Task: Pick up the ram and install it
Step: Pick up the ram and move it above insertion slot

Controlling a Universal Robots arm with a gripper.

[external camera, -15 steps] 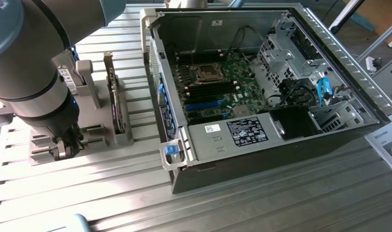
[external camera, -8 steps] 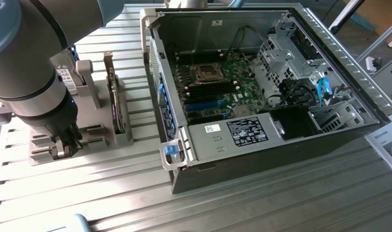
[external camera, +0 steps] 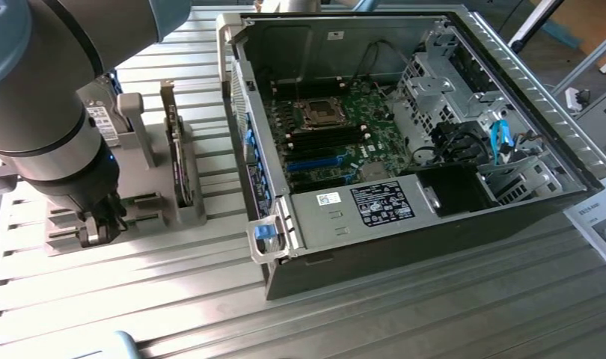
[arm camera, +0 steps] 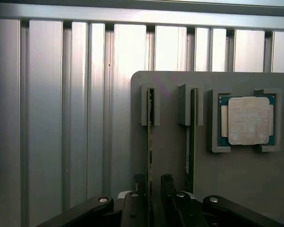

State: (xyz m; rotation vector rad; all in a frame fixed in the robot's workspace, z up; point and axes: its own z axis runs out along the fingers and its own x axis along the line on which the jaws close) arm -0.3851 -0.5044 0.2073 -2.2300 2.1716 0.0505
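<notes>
Grey holder (arm camera: 236, 189) seats the ram (arm camera: 149, 137) on edge between the parted jaws of the gripper (arm camera: 153, 179); centre them squarely on it before gripping.

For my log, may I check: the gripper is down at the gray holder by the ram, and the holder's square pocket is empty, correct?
Not quite: the wrist view shows the square pocket holding a silver processor chip, not empty. The rest stands: the gripper is down at the gray holder, by the ram.
</notes>
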